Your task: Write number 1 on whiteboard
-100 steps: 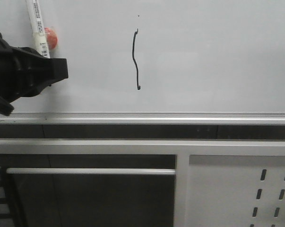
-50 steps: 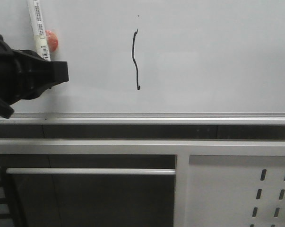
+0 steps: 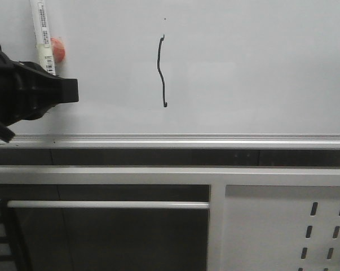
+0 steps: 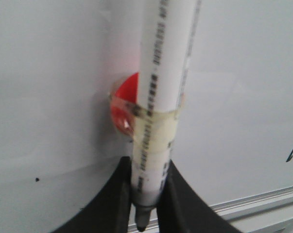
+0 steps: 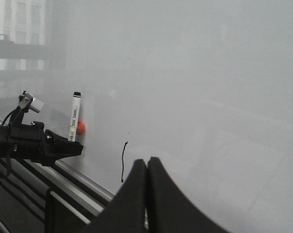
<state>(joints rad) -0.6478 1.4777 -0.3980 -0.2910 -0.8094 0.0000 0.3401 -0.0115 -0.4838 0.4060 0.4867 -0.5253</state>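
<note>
The number 1 (image 3: 161,70) is a thin, wavy black stroke on the whiteboard (image 3: 260,68); it also shows in the right wrist view (image 5: 123,162). Left of it, my left gripper (image 3: 60,84) is shut on the lower end of a white marker (image 3: 43,34), which stands upright against the board. A red disc (image 4: 122,104) is taped to the marker (image 4: 161,97), whose dark tip pokes out below the fingers (image 4: 119,194). My right gripper (image 5: 147,160) hangs away from the board, shut on nothing, and is out of the front view.
A silver rail (image 3: 215,140) runs along the board's lower edge. Below it are a grey frame with a horizontal bar (image 3: 107,204) and a white perforated panel (image 3: 294,231). A tiny dark speck (image 3: 165,18) sits above the stroke.
My left gripper and the marker it holds have drifted slightly left, away from the stroke. The stroke itself is unchanged.
</note>
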